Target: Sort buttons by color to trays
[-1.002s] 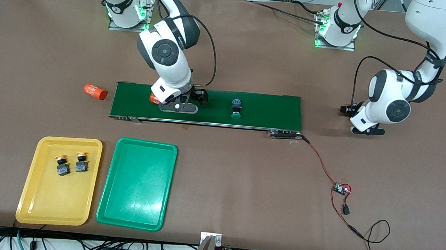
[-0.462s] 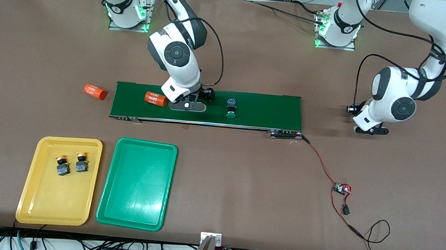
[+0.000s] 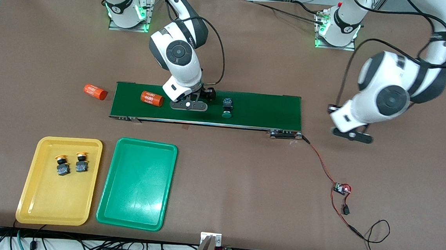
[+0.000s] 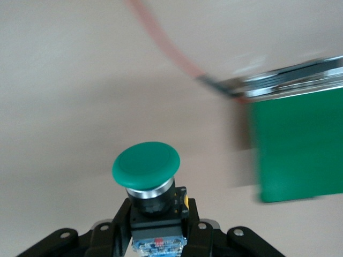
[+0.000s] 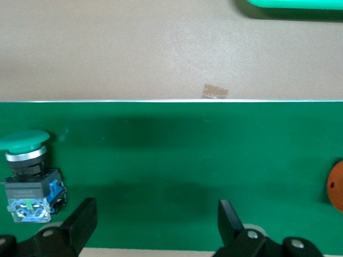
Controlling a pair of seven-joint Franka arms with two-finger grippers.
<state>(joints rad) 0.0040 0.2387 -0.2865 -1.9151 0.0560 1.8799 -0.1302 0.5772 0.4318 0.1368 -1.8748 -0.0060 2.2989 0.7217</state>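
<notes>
Across the upper middle of the front view, a dark-green conveyor belt [image 3: 255, 109] lies on the brown bench [image 3: 234, 180]. The right gripper [image 3: 188, 106] hangs low over the belt, jaws released and holding nothing, between an orange 4680 cylinder [image 3: 152, 98] and a green-capped button [image 3: 227, 109] lying on the belt. A second orange cylinder [image 3: 95, 91] lies on the bench just off the belt's end, at the right arm's end. The left gripper [image 3: 348, 133] is over bare bench beside the belt's other end, jaws clenched on a second green-capped button [image 4: 146, 166]. In the lower part of the frame, at the right arm's end, a yellow tray [image 3: 29, 201] holds two yellow-capped buttons [image 3: 62, 164] side by side. A green tray [image 3: 136, 197] sits just beside it.
</notes>
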